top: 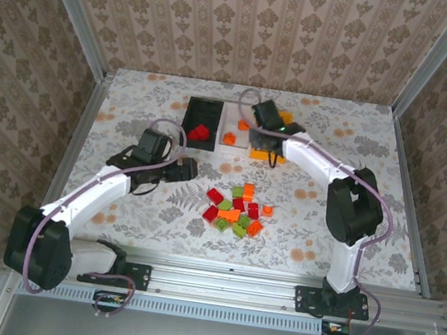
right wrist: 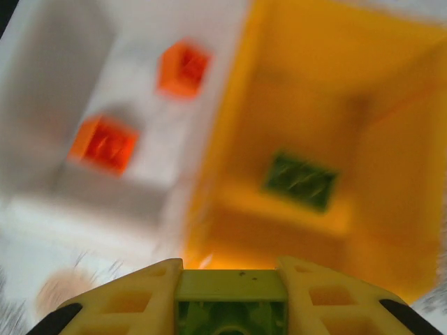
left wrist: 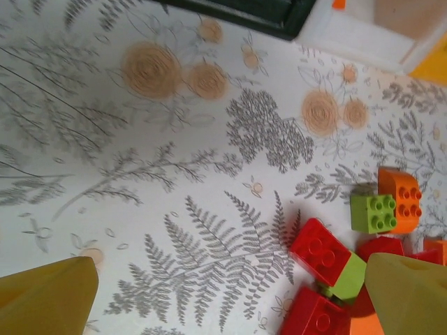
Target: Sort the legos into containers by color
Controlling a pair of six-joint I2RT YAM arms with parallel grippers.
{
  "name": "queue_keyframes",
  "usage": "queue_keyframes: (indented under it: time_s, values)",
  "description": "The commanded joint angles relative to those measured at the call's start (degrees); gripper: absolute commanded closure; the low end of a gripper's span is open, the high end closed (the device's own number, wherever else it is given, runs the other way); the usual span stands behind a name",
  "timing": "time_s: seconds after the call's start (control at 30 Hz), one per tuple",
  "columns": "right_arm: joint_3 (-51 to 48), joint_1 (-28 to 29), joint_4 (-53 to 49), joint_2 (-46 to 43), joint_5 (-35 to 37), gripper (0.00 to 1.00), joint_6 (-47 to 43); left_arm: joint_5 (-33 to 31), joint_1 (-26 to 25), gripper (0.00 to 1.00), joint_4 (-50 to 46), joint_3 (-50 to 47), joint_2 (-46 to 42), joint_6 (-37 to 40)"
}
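Any lettering on the studs of the legos is too small or too blurred for me to read. My right arm [top: 350,204] rises from its base at the near edge, bends at the elbow on the right side and reaches back and to the left, so its wrist is above the row of containers at the far side of the surface [top: 133,96]. The right jaws are closed partway on a light green lego [right wrist: 230,310], pinched between the two yellow fingers [right wrist: 126,303] and held over the yellow-orange bin [right wrist: 391,139]. A second green lego [right wrist: 300,181] lies on that bin's floor. Just left of it the white bin [right wrist: 140,202] holds two orange legos [right wrist: 105,143], apart from each other. In the top view the black bin [top: 194,109], leftmost of the row, holds two red legos [top: 201,133]. My left arm [top: 95,191] stretches low from its base at the near left corner, forearm slanting up and to the right, wrist near the middle of the surface just left of the loose pile [top: 236,211] of red, orange and green bricks. The left jaws stand wide open with nothing between them and are tilted down at the surface. In the left wrist view, by the right-hand finger [left wrist: 408,293], I see a red brick [left wrist: 320,248] and, beyond it, a green brick [left wrist: 372,211] touching an orange brick [left wrist: 401,199].
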Motion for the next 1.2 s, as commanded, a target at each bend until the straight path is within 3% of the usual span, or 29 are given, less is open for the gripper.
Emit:
queue_keyframes:
  time_s: [0.0,0.23,0.5,0.77,0.93,1.17]
  values:
    - [4.25,-2.40,-4.37,4.40,0.24,0.68,-2.30,1.74,-4.30,0.00,2.72,-0.90,3.14,-2.63]
    - [12.32,-5.07,-8.20,11.41,-1.23,0.65,-3.69,-0.29,-11.75,0.00,4.25,0.86,10.40,-6.68]
    - [13.57,-5.05,-8.64,10.49,-1.10,0.46,-3.56,-1.52,-15.08,0.05,3.79,6.26,18.35,-11.96]
    - [2.30,-3.52,-3.50,-0.61,-0.98,0.42,-2.47,-6.53,-17.92,0.17,-0.50,11.80,24.45,-17.33]
    - [-6.56,-2.45,-0.08,-8.19,-0.97,0.42,-0.70,-5.17,-18.24,0.25,0.92,12.29,27.21,-20.29]
    - [-14.49,-2.13,2.32,-15.85,-1.01,0.41,1.14,-5.48,-18.82,0.24,0.50,12.13,27.71,-23.68]
